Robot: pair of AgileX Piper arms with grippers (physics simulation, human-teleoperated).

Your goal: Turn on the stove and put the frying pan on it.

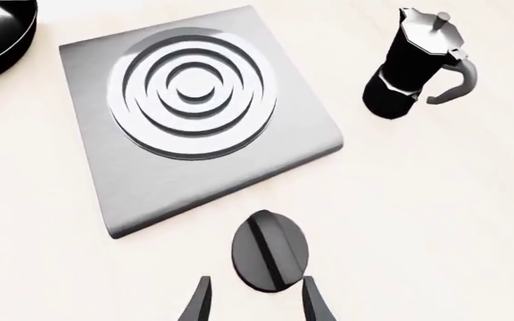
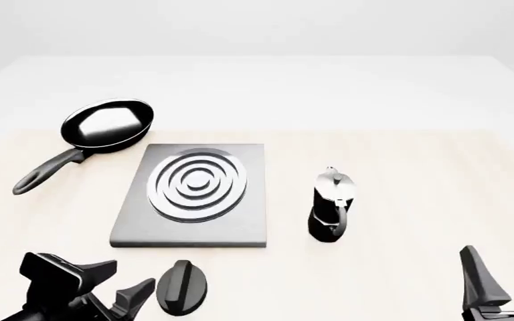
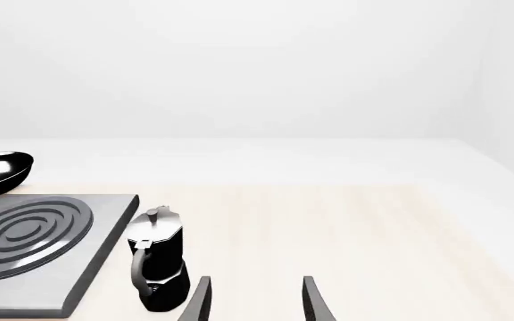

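Observation:
The stove (image 2: 195, 195) is a flat dark-grey slab with silver burner rings in the table's middle; it also shows in the left wrist view (image 1: 190, 107) and the right wrist view (image 3: 34, 244). Its black oval knob (image 2: 181, 287) lies apart, in front of the slab. My left gripper (image 2: 136, 294) is open just left of the knob (image 1: 270, 251), its fingers (image 1: 315, 304) a little short of it. The frying pan (image 2: 105, 124) sits at the back left, handle towards the front left. My right gripper (image 2: 504, 271) is open and empty at the front right.
A black-and-silver moka pot (image 2: 332, 204) stands upright just right of the stove, between it and my right gripper; it also shows in the left wrist view (image 1: 417, 63) and the right wrist view (image 3: 157, 267).

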